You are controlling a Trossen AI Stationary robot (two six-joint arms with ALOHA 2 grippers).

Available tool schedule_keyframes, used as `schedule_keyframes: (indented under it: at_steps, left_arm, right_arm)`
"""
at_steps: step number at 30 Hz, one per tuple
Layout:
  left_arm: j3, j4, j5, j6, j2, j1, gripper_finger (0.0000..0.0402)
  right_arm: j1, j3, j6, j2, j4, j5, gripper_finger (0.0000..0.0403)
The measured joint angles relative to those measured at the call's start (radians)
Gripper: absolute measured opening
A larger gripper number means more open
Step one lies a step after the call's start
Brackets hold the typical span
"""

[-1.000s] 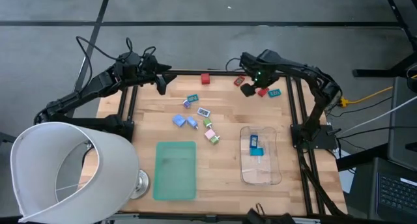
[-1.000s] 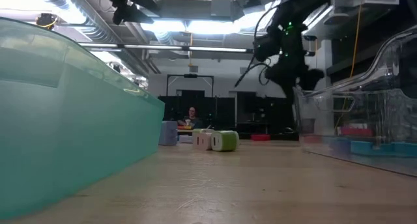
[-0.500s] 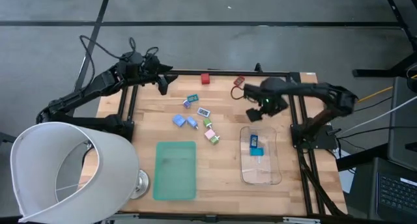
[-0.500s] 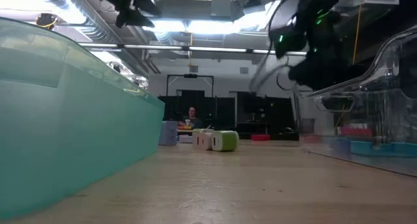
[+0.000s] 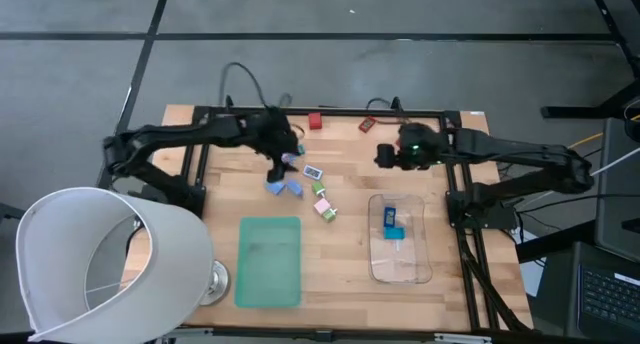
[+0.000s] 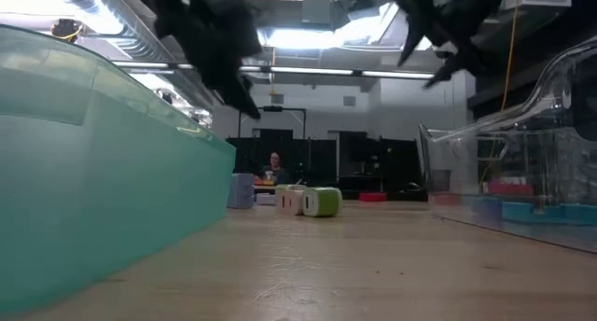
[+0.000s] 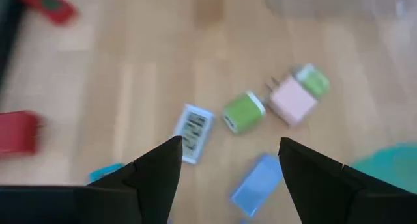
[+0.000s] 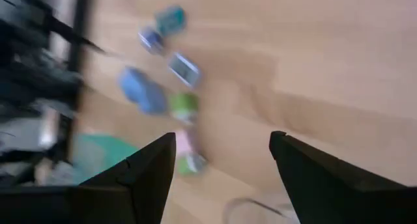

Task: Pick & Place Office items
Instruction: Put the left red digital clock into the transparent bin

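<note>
High view shows both arms; left wrist view alone reveals left gripper (image 7: 228, 160) spread, empty, above office items (image 7: 244, 112).

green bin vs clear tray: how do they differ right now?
The green rectangular bin is opaque and lies nearer the left arm's side; the clear plastic rectangular tray is see-through and nearer the right's. The bin is bare; the tray holds small blue pieces. Both rest lengthwise on the wooden table.

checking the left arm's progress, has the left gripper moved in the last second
Yes. The left gripper has swung in from the table's far left corner to hover over the small blocky pieces near the blue block.
</note>
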Motion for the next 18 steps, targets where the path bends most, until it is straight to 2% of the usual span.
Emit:
schedule_keyframes:
  at_steps: [5,10,18]
  left_arm:
    - [0.061,0.007,-0.018,0.039,0.130,-0.065,0.0263]
    - [0.156,0.000,-0.131,0.129,0.251,-0.099,0.0282]
    - [0.334,-0.172,-0.191,0.215,0.442,-0.069,0.0284]
  right_arm:
    - [0.000,0.000,-0.059,-0.078,0.063,0.036,0.0263]
    - [-0.002,0.000,-0.139,-0.113,0.085,0.021,0.0263]
    - [-0.020,0.001,-0.219,-0.125,0.099,-0.056,0.0263]
